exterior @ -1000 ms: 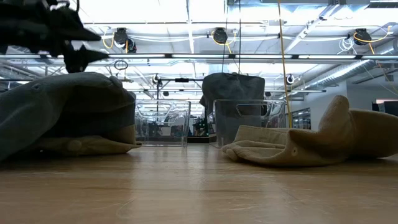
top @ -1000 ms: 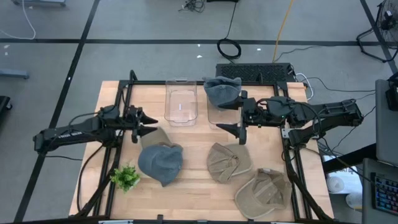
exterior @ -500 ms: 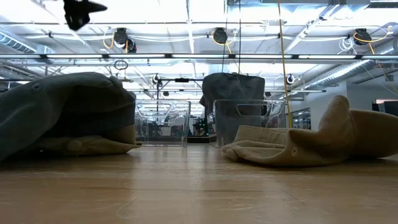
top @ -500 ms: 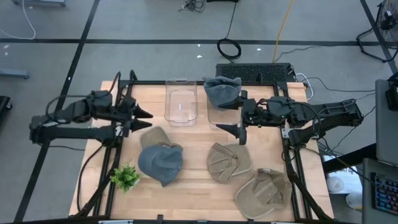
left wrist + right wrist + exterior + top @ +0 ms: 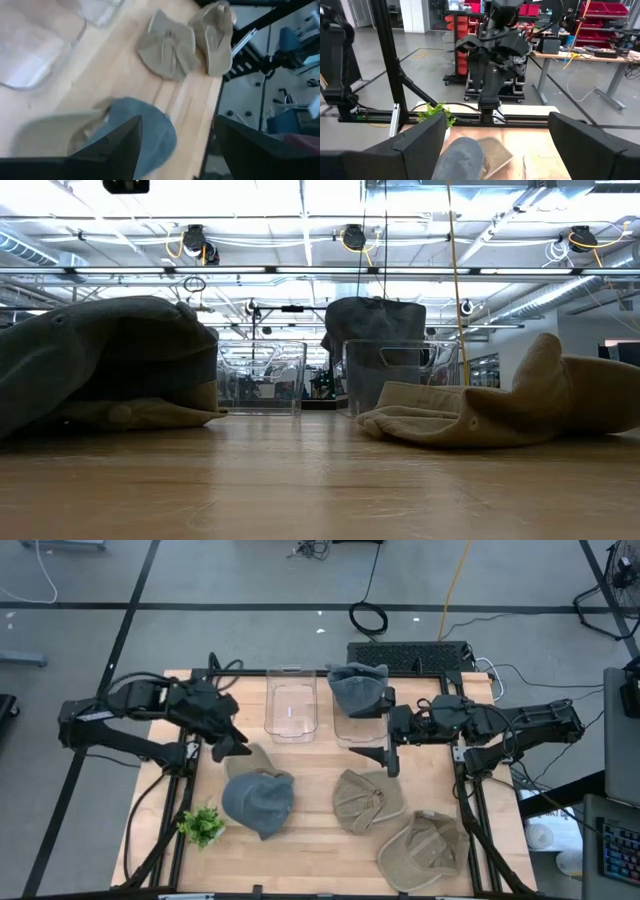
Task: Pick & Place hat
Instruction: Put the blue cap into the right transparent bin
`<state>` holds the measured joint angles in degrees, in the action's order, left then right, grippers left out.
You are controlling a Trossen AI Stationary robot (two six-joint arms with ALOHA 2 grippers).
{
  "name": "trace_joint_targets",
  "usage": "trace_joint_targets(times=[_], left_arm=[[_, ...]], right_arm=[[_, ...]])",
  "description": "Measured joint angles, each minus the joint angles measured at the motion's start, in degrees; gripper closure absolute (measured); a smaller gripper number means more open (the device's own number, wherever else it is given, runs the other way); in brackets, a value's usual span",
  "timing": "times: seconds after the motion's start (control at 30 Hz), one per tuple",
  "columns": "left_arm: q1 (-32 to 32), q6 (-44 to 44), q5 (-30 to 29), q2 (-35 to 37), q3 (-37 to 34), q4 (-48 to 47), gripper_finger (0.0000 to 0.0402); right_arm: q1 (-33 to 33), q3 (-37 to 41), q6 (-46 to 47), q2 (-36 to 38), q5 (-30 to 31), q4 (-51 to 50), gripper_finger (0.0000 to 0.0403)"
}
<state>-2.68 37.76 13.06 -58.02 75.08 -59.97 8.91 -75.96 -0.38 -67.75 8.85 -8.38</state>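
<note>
Both grippers are open and touch nothing. My left gripper hangs high above the table's left half, tipped down toward a blue-grey hat. That hat lies partly on top of a tan hat. My right gripper waits level at the near end of the right clear bin. A second blue-grey hat sits at that bin's far end. Two more tan hats rest on the table's right half.
An empty clear bin stands left of the right bin. A small green plant sits near the table's front left corner. Bare wood lies between the hats and along the near edge. A black frame borders the table.
My left gripper has risen, leaving the top of the low view, and has tipped from level to slanting down over the blue-grey hat. Its arm has folded upward. No hat has moved.
</note>
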Motion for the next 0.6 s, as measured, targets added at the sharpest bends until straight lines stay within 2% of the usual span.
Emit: trace_joint_targets(times=[0.3,0.37,0.53,0.6], left_arm=[[4.9,11.7,2.5,-7.7,2.2,-0.4,0.0144],[6.1,14.4,2.4,-9.2,2.2,0.1,0.0144],[8.6,20.2,1.9,-13.6,2.2,0.2,0.0144],[9.6,22.5,1.9,-15.6,2.2,0.3,0.0144]], right_arm=[[-0.1,0.0,-2.2,0.4,0.9,0.5,0.0064],[-0.2,0.0,-2.5,0.8,3.6,0.7,0.0064],[-0.2,0.0,-3.6,2.5,15.4,1.9,0.0064],[-0.4,0.0,-3.6,3.1,16.9,2.3,0.0064]])
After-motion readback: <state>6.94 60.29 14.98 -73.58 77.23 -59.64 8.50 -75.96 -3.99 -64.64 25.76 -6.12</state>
